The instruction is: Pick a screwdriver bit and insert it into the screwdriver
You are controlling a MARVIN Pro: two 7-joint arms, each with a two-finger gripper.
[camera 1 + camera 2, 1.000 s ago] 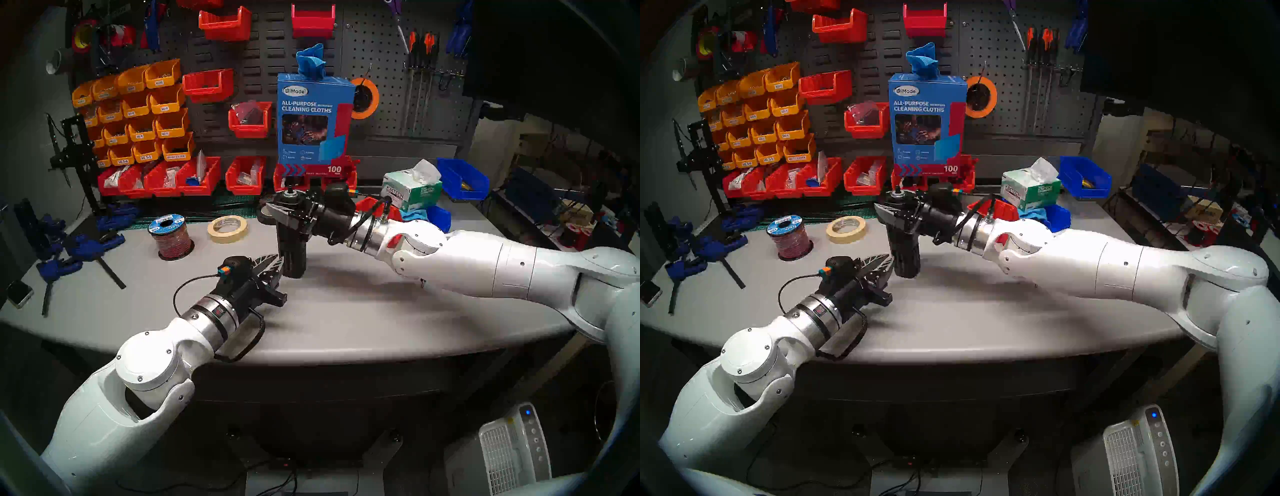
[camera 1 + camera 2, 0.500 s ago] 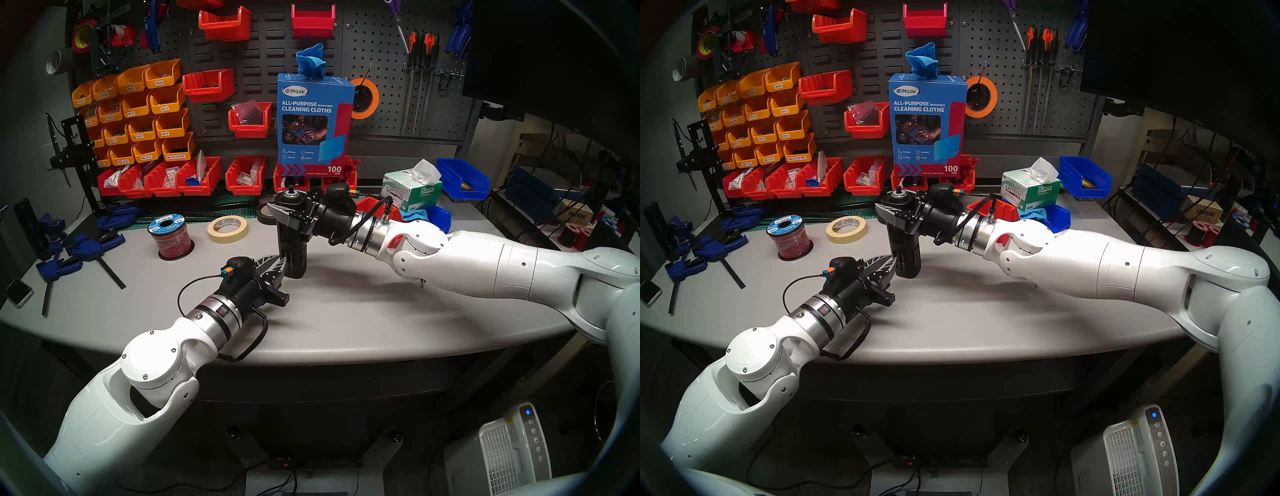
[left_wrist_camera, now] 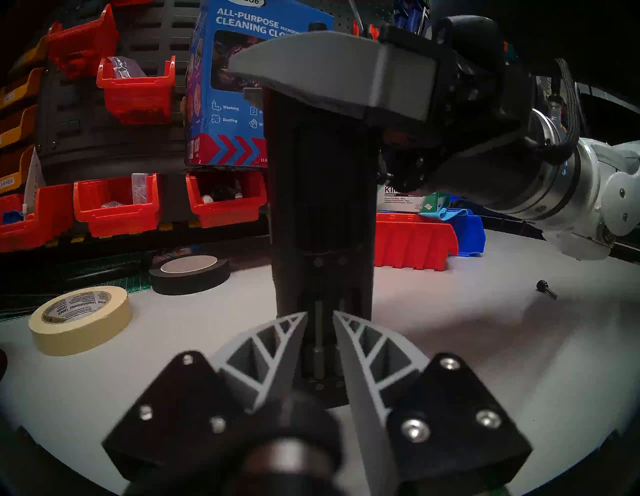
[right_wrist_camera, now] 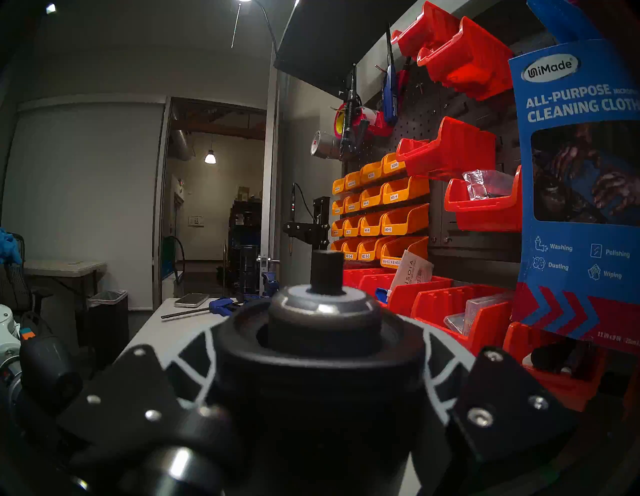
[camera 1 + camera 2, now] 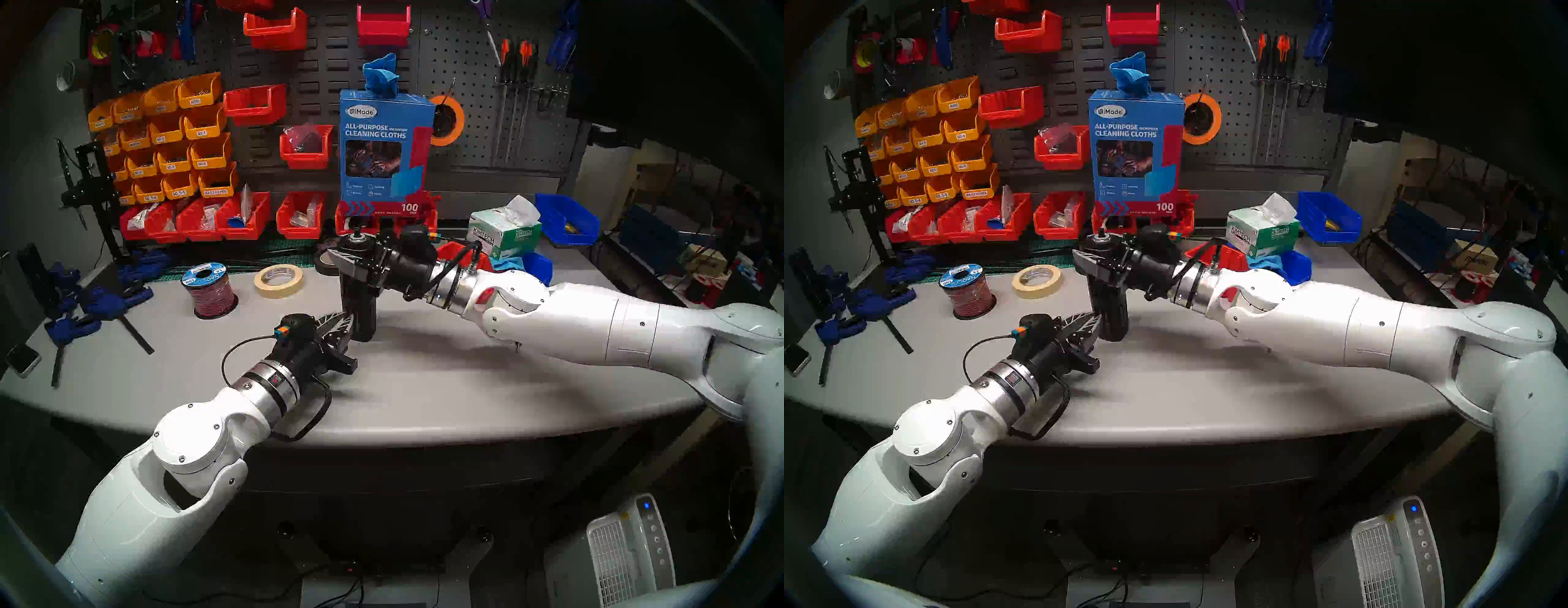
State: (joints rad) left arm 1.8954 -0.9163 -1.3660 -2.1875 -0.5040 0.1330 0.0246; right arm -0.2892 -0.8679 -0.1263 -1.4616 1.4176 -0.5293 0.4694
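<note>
Screwdriver bit [image 3: 318, 341] sits upright in a slot low on the screwdriver [image 5: 358, 297], which right gripper [image 5: 345, 254] clamps on the counter [image 5: 424, 382]; thin, stiff, slippery steel, so left gripper [image 3: 320, 329], narrowly parted around it, should pinch mid-shaft.

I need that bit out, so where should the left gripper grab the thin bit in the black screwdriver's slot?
Pinch the bit on its bare shaft, above the thicker base, coming level from the slot's open front. It stands upright in the screwdriver, so likely only that face is reachable. The left gripper faces it, jaws apart either side.
</note>
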